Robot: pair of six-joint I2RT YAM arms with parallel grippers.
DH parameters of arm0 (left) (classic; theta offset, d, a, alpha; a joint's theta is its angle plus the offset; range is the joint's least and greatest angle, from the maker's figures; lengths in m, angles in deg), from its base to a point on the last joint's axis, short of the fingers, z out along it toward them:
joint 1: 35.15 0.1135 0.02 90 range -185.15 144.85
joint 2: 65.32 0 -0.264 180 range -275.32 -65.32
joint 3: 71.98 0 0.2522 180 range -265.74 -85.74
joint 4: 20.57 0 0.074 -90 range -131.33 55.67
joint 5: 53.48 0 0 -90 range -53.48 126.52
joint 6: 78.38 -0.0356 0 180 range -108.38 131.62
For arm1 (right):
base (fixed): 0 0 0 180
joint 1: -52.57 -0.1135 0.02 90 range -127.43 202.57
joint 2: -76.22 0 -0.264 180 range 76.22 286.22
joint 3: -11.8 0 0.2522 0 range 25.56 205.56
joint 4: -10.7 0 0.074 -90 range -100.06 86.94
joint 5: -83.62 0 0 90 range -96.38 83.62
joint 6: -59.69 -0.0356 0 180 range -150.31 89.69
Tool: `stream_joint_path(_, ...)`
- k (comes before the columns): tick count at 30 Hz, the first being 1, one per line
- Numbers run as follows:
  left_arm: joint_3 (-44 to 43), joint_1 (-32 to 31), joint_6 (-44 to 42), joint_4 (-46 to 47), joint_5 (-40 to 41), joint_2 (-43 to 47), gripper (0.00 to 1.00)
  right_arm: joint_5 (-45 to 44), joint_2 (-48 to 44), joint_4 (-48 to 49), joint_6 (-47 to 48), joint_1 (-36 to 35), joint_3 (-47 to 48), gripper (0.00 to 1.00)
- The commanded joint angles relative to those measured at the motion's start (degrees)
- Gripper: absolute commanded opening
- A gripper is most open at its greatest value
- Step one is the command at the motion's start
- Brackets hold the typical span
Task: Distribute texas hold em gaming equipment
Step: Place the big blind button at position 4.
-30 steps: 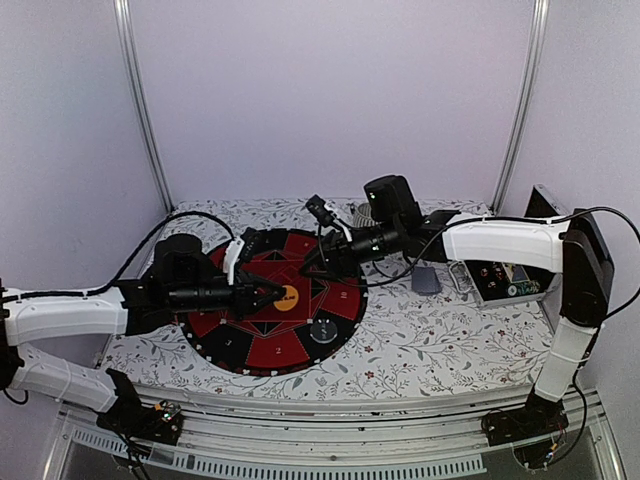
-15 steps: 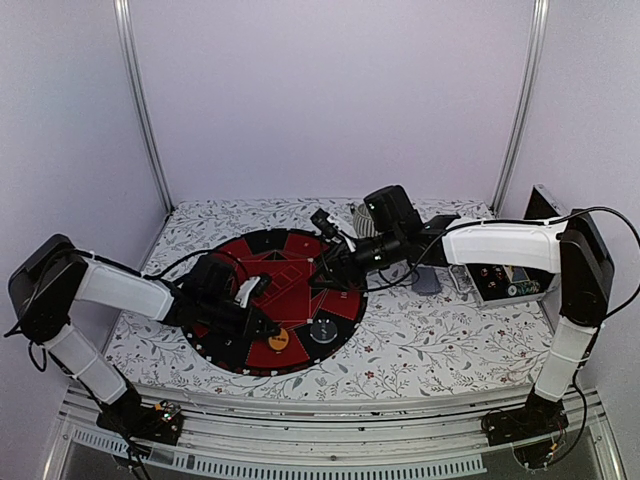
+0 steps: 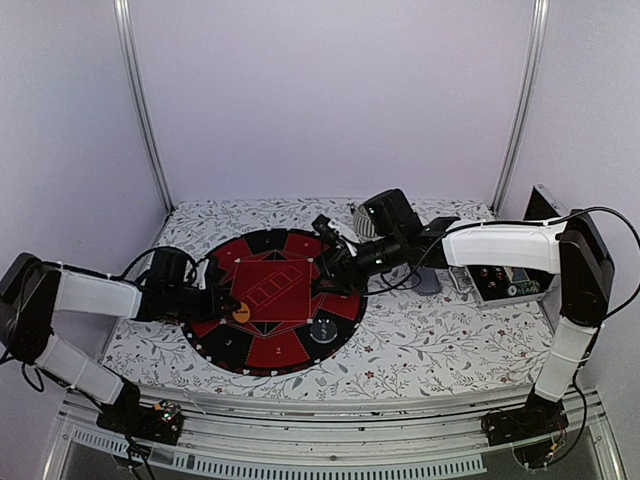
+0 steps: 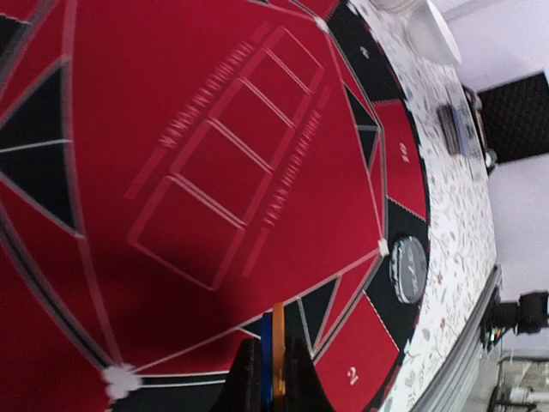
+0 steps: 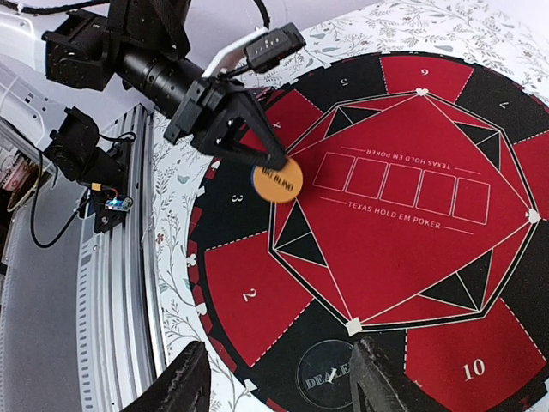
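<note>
My left gripper (image 3: 232,308) is shut on one chip held edge-on, orange on one side and blue on the other. It holds it over the left side of the mat near sector 3. The orange chip reads BIG BLIND in the right wrist view (image 5: 277,181) and shows from above (image 3: 241,311). My right gripper (image 3: 325,277) is open and empty, hovering over the mat's right part, above the black DEALER chip (image 5: 330,378), which also shows from above (image 3: 322,330). A grey-blue flat pack (image 3: 427,280), which looks like the cards, lies right of the mat.
The big round red-and-black mat (image 3: 270,350) fills the table's middle. A ribbed grey cup (image 3: 361,217) stands behind it, partly hidden by the right arm. A box with small items (image 3: 505,284) sits at the right edge. A white bowl (image 4: 429,30) shows far off.
My left gripper has carried the orange chip from the mat's centre toward its near edge, then to its left side. The right gripper has barely moved.
</note>
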Motion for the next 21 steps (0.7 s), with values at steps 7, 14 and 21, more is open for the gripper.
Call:
stream_joint_path(7,2.27,16.49,6.03,-1.96,3.84,4.49,0.0,-0.95,-2.15,-1.04,1.08,-0.03,-0.94,0.57)
stream_joint_path(14,4.37,18.28,7.65,-1.64,3.05,0.6,0.0,-1.35,-3.04,-1.36,1.42,-0.03,-1.58,0.57)
stream_joint_path(21,-0.64,18.2,7.67,-10.25,8.9,-3.53,0.37,-0.68,-3.42,-1.49,1.6,-0.09,-1.32,0.57)
